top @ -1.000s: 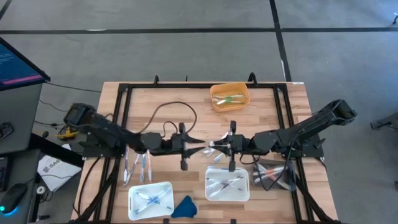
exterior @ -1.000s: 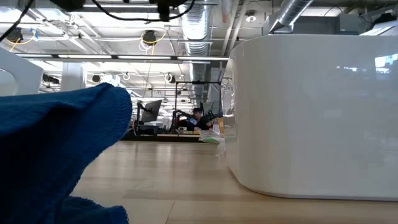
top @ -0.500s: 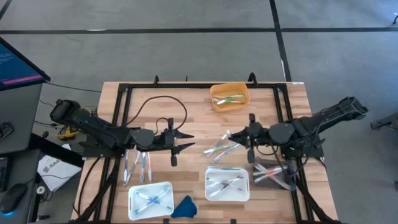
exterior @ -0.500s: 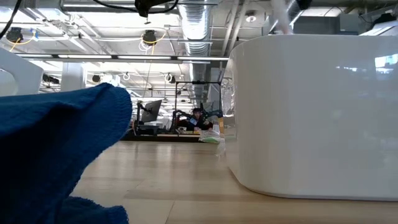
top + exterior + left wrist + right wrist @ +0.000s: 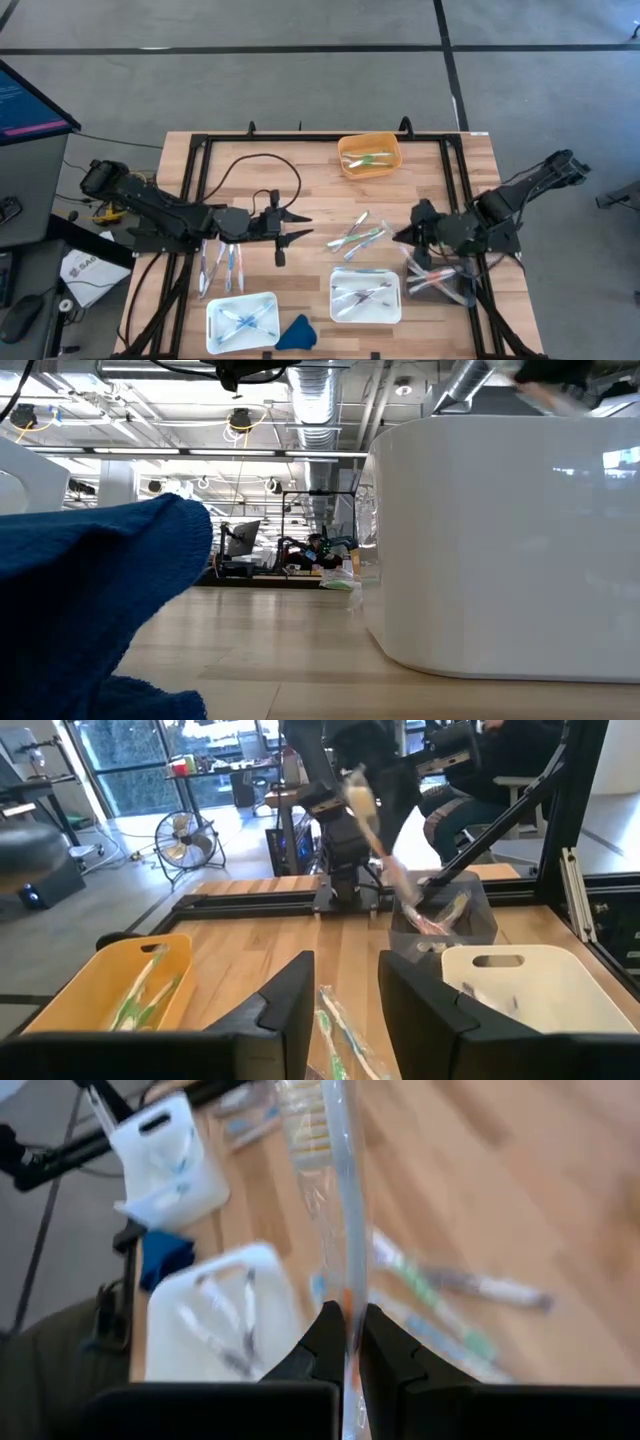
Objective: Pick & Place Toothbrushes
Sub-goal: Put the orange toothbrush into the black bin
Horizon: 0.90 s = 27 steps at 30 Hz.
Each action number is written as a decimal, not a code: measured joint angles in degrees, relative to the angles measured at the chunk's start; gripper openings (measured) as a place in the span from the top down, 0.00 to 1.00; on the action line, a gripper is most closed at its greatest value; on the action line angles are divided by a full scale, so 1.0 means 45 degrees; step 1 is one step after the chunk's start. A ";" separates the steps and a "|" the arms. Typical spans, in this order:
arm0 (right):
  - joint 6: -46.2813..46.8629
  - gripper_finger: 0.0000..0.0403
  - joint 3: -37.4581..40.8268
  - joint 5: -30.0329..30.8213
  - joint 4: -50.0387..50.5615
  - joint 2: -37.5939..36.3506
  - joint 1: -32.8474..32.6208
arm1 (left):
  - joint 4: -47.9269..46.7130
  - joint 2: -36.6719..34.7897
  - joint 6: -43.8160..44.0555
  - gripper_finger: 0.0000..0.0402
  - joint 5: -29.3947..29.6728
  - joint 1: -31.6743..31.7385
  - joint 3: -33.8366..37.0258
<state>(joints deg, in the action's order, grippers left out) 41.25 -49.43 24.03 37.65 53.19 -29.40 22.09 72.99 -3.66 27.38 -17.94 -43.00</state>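
My right gripper hangs over the table right of centre, shut on one wrapped toothbrush. The left wrist view shows that toothbrush tilted above a clear bin. Three loose toothbrushes lie flat on the wood at mid-table. My left gripper stands left of them, level and open, with nothing between its fingers. More toothbrushes lie in two white trays, in the orange bin and on the table at the left. My right gripper pinches the toothbrush's handle between its two fingers. The brush runs on past the fingertips, with its bristle head at the free end. The brush is lifted clear of the table and slants over it.
A blue cloth lump lies at the near edge between the white trays. A black frame borders the work area. A black cable loops over the left arm. The clear bin with toothbrushes sits near right.
Both grippers met at mid-table a second ago. My left gripper drew back toward the left edge and then kept still. My right gripper went toward the right edge with the toothbrush, rolling and tipping as it went. The loose toothbrushes at centre now lie uncovered.
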 joint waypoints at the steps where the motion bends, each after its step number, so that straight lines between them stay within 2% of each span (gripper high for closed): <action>1: 0.0486 0.99 0.0000 -0.0001 0.0273 0.0000 -0.0283 | -0.0043 0.0000 0.0019 0.73 0.0004 -0.0018 0.0000; 13: 0.6008 0.99 0.0000 -0.0010 0.2569 0.0367 -0.3452 | -0.0063 0.0000 0.0254 0.73 -0.0035 -0.0033 0.0000; 18: 0.8539 0.99 0.0000 -0.0648 0.3744 0.0920 -0.4624 | -0.0068 0.0000 0.0256 0.73 -0.0032 -0.0033 0.0000; 27: 1.0785 0.99 0.0000 -0.1524 0.4612 0.2153 -0.5513 | -0.0149 0.0000 0.0596 0.74 0.0014 -0.0033 0.0000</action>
<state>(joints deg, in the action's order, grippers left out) 89.78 -49.43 17.18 58.40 62.88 -54.20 21.41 72.99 -0.97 27.44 -18.09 -43.00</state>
